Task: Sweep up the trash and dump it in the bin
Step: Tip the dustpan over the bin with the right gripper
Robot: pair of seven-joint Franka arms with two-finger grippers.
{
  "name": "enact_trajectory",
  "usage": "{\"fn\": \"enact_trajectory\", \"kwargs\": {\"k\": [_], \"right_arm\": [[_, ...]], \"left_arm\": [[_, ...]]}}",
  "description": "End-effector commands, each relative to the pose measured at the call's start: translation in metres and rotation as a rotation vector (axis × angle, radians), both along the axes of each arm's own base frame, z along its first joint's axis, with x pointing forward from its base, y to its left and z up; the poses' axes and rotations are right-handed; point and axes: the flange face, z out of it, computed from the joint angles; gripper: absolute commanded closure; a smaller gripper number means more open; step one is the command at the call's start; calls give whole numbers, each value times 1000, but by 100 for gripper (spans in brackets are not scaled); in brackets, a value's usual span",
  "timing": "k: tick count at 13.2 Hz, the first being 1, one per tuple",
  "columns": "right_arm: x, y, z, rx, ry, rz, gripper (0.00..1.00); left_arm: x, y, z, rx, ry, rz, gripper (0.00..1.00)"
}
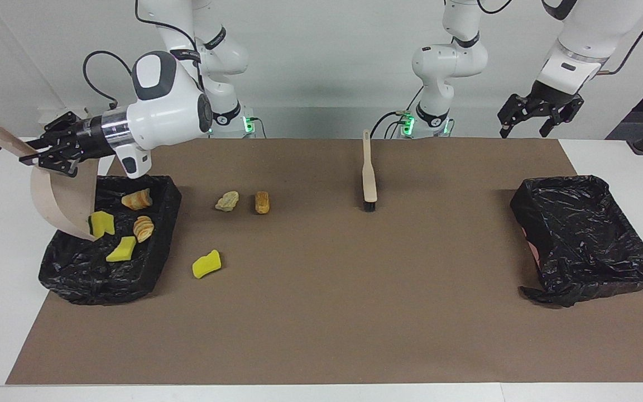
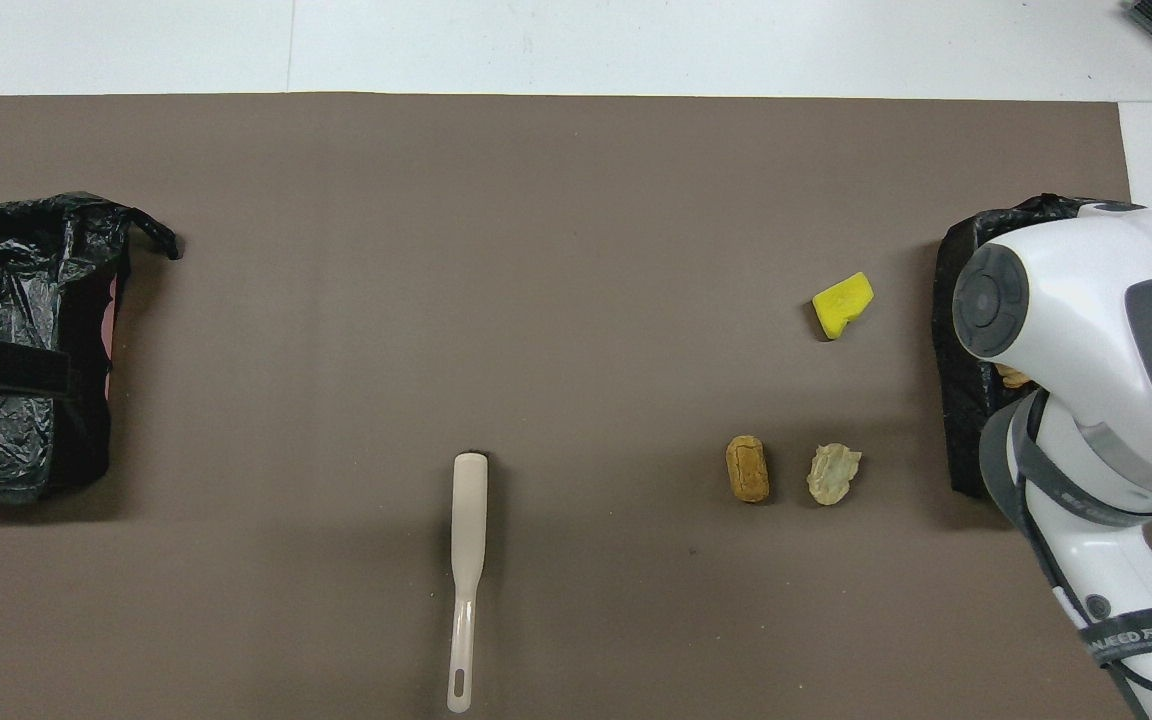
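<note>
right gripper point(image 1: 48, 153), upper left of the facing frame, clamped on the handle of the beige dustpan point(image 1: 62, 198). pan is tipped steeply, lip down over the bin point(image 1: 157, 251) lined in black at left of that frame. in the overhead frame the right arm's white body covers most of this bin at right edge.

four scraps lie inside that bin: yellow sponge chunk point(image 1: 100, 223) right at the pan's lip, second yellow chunk point(image 1: 121, 249) lower in the liner, two golden-brown bread pieces point(image 1: 136, 199) and point(image 1: 143, 228). cannot tell if the chunk at the lip is fully off the pan or touching it.

three scraps lie on the brown mat, not swept: loose yellow sponge point(image 1: 206, 264) just beside the bin's lower right corner in the facing frame, pale beige lump point(image 1: 226, 201) and brown bread-like piece point(image 1: 262, 202) side by side, center-left.

brush point(image 1: 368, 177), upper center of the facing frame, lies flat on the mat, bristles toward frame bottom, nothing touching it.

left gripper point(image 1: 533, 120), upper right of the facing frame, waits in the air, fingers spread wide, empty. second bin point(image 1: 584, 240) at right of that frame looks empty.

judgement: first dump about finished, a little over half the trash binned. left to do: bring the pan down, take up the brush, sweep the three loose scraps in, dump again.
</note>
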Motion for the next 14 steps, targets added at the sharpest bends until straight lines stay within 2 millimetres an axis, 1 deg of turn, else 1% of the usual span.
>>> {"fn": "enact_trajectory", "kwargs": {"k": [1, 2, 3, 4, 6, 8, 9, 11, 12, 13, 14], "right_arm": [[16, 6, -3, 49, 176, 20, 100], [17, 6, 2, 69, 174, 17, 100], [18, 6, -1, 77, 177, 15, 100], [19, 5, 1, 77, 168, 10, 100], [25, 5, 17, 86, 129, 2, 100], [29, -6, 20, 117, 71, -6, 100], [33, -13, 26, 172, 9, -4, 100], [34, -19, 19, 248, -59, -30, 100], [33, -33, 19, 275, -101, -58, 100], [33, -37, 17, 304, -124, -72, 100], [34, -38, 19, 341, -146, -73, 100]], "left_arm": [[-4, 3, 5, 16, 5, -4, 0], [-4, 3, 5, 16, 5, -4, 0], [-4, 3, 5, 16, 5, -4, 0], [-4, 3, 5, 16, 5, -4, 0], [-4, 3, 5, 16, 5, -4, 0], [-5, 3, 5, 14, 6, -4, 0], [-4, 3, 5, 16, 5, -4, 0], [-4, 3, 5, 16, 5, -4, 0], [-4, 3, 5, 16, 5, -4, 0], [-4, 3, 5, 16, 5, -4, 0], [-5, 3, 5, 16, 6, -4, 0]]}}
